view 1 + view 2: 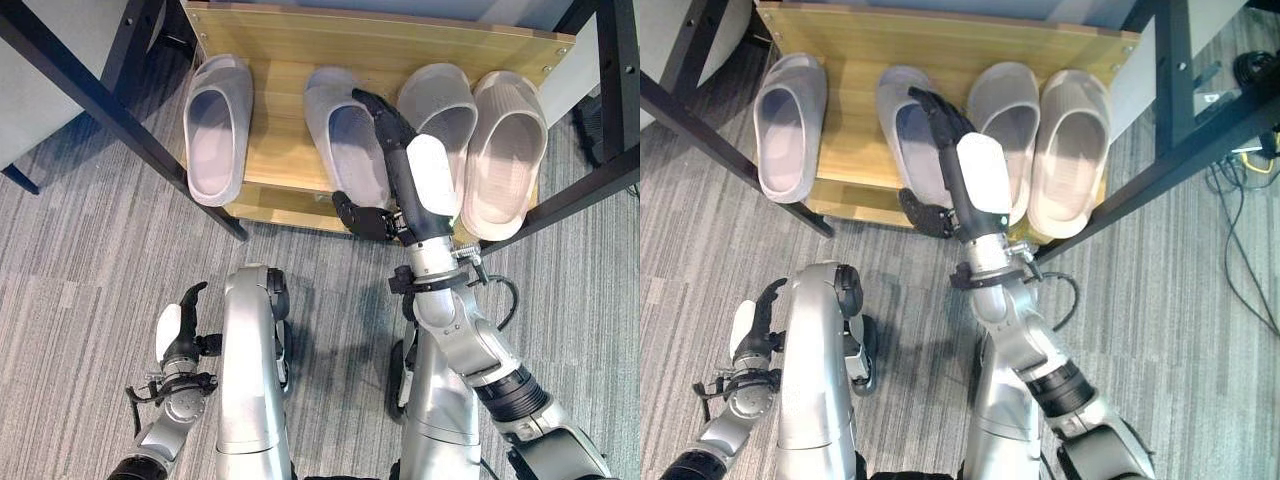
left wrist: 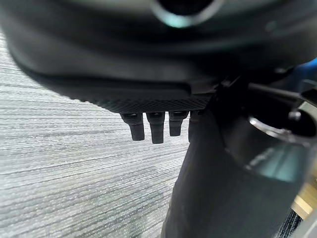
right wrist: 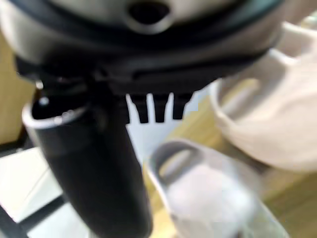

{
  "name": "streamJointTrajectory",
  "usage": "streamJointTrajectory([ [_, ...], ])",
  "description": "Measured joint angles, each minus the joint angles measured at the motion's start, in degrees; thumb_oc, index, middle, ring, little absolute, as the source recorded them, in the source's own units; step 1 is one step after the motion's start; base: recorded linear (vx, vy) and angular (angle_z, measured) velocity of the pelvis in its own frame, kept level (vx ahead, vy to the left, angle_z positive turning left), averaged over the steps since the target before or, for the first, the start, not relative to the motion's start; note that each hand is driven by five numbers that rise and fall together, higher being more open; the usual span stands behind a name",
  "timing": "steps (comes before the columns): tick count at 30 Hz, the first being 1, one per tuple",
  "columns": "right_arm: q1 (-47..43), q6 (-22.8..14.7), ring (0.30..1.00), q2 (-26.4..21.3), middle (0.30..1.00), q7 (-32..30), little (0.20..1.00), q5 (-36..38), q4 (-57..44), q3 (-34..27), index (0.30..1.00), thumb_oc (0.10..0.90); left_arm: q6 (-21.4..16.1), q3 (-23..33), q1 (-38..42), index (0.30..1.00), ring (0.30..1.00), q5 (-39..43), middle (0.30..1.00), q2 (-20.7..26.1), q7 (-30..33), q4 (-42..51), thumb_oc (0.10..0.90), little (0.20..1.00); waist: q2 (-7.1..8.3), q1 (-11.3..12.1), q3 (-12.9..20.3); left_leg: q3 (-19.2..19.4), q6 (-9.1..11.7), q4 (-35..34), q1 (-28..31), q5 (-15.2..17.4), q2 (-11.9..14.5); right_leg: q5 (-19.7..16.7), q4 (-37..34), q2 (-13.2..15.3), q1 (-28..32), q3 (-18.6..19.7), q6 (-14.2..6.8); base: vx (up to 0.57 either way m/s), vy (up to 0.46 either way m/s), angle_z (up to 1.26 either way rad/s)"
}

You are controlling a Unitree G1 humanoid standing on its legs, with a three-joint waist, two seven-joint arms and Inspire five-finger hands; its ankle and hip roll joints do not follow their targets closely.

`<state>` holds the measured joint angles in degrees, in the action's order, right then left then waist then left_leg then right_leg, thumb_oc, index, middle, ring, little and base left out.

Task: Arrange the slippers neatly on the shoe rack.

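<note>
Four pale slippers sit on the wooden shelf of the shoe rack, toes pointing away from the robot. The far-left slipper stands well apart from the others. The second slipper lies under the right hand, whose straight, relaxed fingers reach out over it, thumb hanging off the shelf's front edge; whether the fingers actually touch it I cannot tell. Just beside it comes the third slipper, and touching that the fourth slipper, ribbed and a shade pinker, its heel jutting past the front edge.

The right wrist view looks along the straight fingers at two slipper toes from very close. The right eye view brings in cables on the floor off to the right. Low on the left, the left hand hangs by the robot's side, fingers loosely extended, holding nothing; its wrist view looks along them at the floor.

Black metal frame bars run diagonally on both sides, over grey striped carpet.
</note>
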<state>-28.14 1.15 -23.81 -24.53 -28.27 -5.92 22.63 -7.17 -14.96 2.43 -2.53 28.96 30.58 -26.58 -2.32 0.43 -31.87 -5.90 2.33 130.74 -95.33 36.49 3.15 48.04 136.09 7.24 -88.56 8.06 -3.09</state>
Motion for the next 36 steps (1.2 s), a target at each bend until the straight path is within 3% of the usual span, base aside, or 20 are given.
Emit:
streamJointTrajectory([
  [11,0.01,-0.02,0.9,1.72,0.9,0.79,0.9,2.01,0.49,4.43,0.9,0.8,0.0,-0.04,0.07,0.9,0.9,0.0,0.9,-0.06,0.4,-0.03,0.8,0.9,0.03,-0.11,0.01,-0.03,-0.02,0.02,0.0,0.02,-0.01,0.0,-0.01,-0.05,0.0,-0.01,0.0,0.0,0.0,0.0],
  [29,-0.14,-0.01,0.9,4.4,0.9,1.27,0.9,2.87,4.02,5.25,0.9,0.8,0.05,-0.05,0.21,0.9,0.9,0.03,0.9,-0.6,0.56,-2.1,0.8,0.9,0.26,-0.13,-0.02,-0.05,0.04,0.06,0.01,0.06,0.02,0.0,0.01,-0.08,-0.01,-0.03,0.0,0.0,0.0,0.0],
  [36,-5.98,0.02,0.9,6.47,0.9,1.93,0.9,7.78,9.39,8.97,0.9,0.8,0.08,-0.12,0.47,0.9,0.9,0.09,0.9,-0.6,0.57,-2.29,0.8,0.9,0.29,-0.55,0.0,-0.1,0.04,0.18,0.19,0.06,0.03,0.0,0.21,-0.12,0.13,-0.03,-0.01,0.0,0.0,0.0],
])
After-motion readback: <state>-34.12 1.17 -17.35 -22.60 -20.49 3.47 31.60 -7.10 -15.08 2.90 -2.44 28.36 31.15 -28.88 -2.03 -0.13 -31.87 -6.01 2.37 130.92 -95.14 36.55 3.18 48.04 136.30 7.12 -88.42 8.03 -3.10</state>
